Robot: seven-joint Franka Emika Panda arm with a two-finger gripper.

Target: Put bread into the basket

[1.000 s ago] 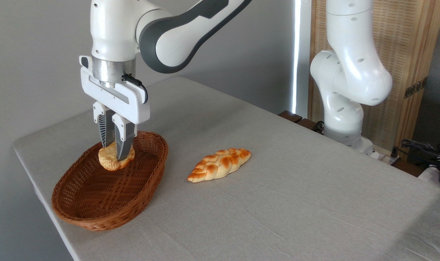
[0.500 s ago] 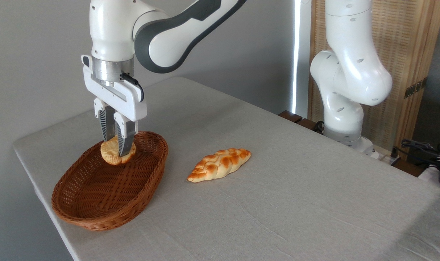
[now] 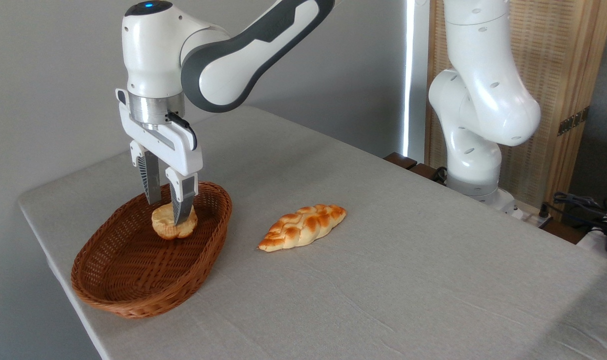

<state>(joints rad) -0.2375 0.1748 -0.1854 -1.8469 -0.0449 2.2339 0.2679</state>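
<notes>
The bread [image 3: 173, 223] is lying inside the basket [image 3: 133, 295], toward its far end, sitting upright with its pale dome facing up and its ridged orange base down; being round, it is showing no long axis. The jaws [image 3: 167, 206] are standing spread around it, one finger behind and one in front. The basket's long axis is running from near-left to far-right. A braided loaf [image 3: 303, 226] is lying on the grey-clothed counter [image 3: 408, 280] beside the basket. A plain grey wall is standing behind.
</notes>
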